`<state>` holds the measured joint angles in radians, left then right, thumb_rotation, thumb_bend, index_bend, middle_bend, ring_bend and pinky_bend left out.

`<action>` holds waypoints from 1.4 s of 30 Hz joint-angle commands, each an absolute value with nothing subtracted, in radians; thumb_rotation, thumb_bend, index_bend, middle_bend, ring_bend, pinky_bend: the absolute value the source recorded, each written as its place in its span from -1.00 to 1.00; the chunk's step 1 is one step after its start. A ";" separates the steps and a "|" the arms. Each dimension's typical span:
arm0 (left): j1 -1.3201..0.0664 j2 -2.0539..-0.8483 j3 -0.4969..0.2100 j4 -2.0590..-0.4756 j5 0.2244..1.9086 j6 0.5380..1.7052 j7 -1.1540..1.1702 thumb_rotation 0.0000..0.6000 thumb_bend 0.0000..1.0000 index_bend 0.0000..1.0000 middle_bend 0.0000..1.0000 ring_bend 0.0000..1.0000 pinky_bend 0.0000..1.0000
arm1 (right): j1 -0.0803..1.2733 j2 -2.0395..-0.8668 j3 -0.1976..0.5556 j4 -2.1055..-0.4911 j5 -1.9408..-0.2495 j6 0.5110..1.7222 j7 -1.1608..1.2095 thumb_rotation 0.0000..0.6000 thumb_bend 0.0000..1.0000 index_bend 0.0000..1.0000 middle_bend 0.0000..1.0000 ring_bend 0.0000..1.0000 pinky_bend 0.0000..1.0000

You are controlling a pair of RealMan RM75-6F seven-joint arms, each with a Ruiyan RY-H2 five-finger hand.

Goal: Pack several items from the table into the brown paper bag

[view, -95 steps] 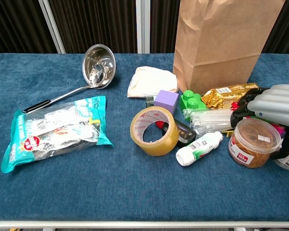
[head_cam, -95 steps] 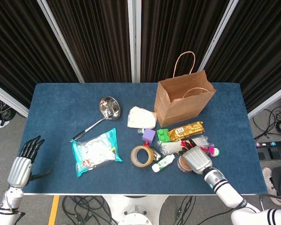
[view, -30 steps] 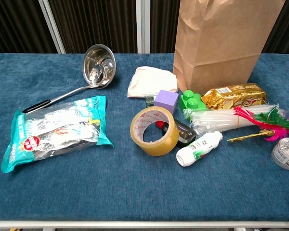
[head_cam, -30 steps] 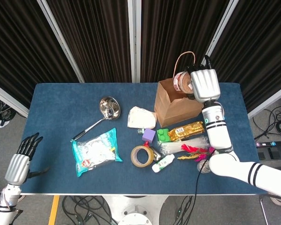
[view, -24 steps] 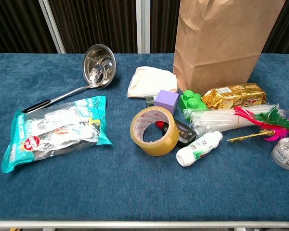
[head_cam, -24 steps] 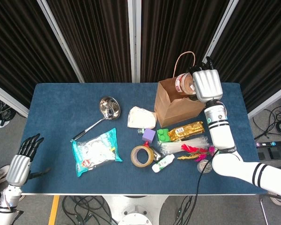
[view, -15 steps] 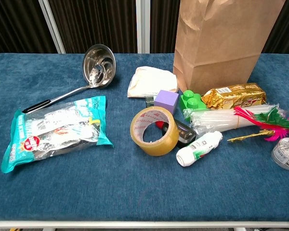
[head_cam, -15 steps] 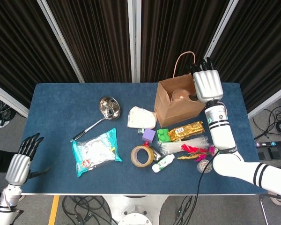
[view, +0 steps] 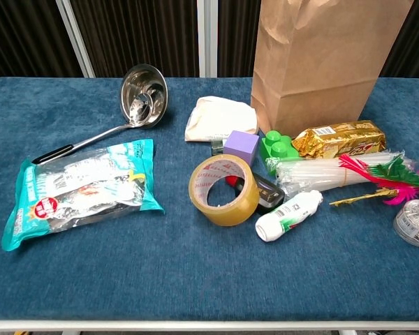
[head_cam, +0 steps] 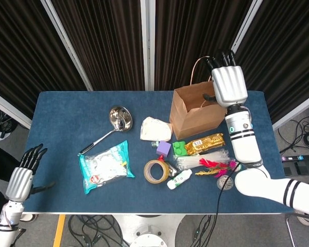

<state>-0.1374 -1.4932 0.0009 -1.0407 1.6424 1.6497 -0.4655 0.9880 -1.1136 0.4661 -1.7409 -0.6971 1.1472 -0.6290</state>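
Bag [head_cam: 195, 113] stands upright, mouth facing up.

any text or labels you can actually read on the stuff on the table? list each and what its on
None of the print can be read.
Teal snack bag: red round logo and print, too blurred.
Gold packet: white label and dark print, too small.
White bottle: green and black label, too small.
Tape roll: red marks on its inner side, not readable.
Brown paper bag: no print visible.

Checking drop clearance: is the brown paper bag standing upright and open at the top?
Yes. The brown paper bag stands upright on the table, mouth open upward in the head view, handles raised; the right hand hovers above it.
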 commanded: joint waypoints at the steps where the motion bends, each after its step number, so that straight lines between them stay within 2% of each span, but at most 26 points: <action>1: -0.137 -1.490 -0.001 -1.048 1.643 1.655 -0.465 1.00 -0.88 -0.83 -0.78 -1.00 -0.82 | 0.994 -1.016 0.552 -1.879 -0.713 1.216 -0.625 1.00 -1.00 -0.62 -0.54 -0.86 -1.00; 5: -0.136 -1.484 0.003 -1.057 1.650 1.662 -0.464 1.00 -0.88 -0.83 -0.78 -1.00 -0.82 | 0.942 -0.929 0.590 -2.039 -0.756 1.293 -0.598 1.00 -1.00 -0.63 -0.53 -0.84 -1.00; 9: -0.136 -1.476 0.007 -1.070 1.661 1.671 -0.458 1.00 -0.88 -0.83 -0.78 -1.00 -0.82 | 0.850 -0.821 0.578 -2.195 -0.771 1.341 -0.589 1.00 -1.00 -0.61 -0.53 -0.78 -1.00; 13: -0.130 -1.474 0.014 -1.084 1.671 1.683 -0.451 1.00 -0.88 -0.83 -0.78 -1.00 -0.81 | 0.706 -0.702 0.465 -2.301 -0.825 1.341 -0.606 1.00 -1.00 -0.57 -0.51 -0.75 -0.97; 17: -0.129 -1.476 0.024 -1.094 1.685 1.688 -0.436 1.00 -0.88 -0.83 -0.78 -1.00 -0.81 | 0.566 -0.697 0.320 -2.254 -0.983 1.314 -0.515 1.00 -1.00 -0.54 -0.49 -0.74 -0.96; 22: -0.128 -1.477 0.032 -1.105 1.694 1.687 -0.416 1.00 -0.88 -0.83 -0.78 -1.00 -0.81 | 0.476 -0.818 0.174 -2.040 -1.180 1.237 -0.349 1.00 -1.00 -0.46 -0.44 -0.70 -0.96; 25: -0.124 -1.480 0.038 -1.104 1.694 1.683 -0.412 1.00 -0.88 -0.83 -0.78 -1.00 -0.77 | 0.482 -0.909 0.129 -1.911 -1.218 1.161 -0.294 1.00 -1.00 -0.44 -0.43 -0.68 -0.96; 31: -0.114 -1.494 0.040 -1.077 1.678 1.672 -0.421 1.00 -0.88 -0.83 -0.78 -1.00 -0.72 | 0.526 -1.109 0.099 -1.695 -1.240 1.063 -0.268 1.00 -1.00 -0.36 -0.39 -0.63 -0.84; 37: -0.110 -1.501 0.033 -1.033 1.662 1.670 -0.446 1.00 -0.88 -0.82 -0.78 -1.00 -0.72 | 0.564 -1.311 0.103 -1.463 -1.246 1.021 -0.239 1.00 -1.00 -0.29 -0.35 -0.59 -0.78; 42: -0.108 -1.510 0.028 -0.999 1.653 1.665 -0.471 1.00 -0.88 -0.83 -0.78 -1.00 -0.72 | 0.586 -1.420 0.115 -1.335 -1.274 1.025 -0.214 1.00 -1.00 -0.28 -0.36 -0.59 -0.78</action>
<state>-0.1089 -1.5076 0.0293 -1.0031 1.6546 1.6659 -0.4673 0.5669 -1.3672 0.1116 -1.3910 -1.2534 1.0322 -0.2347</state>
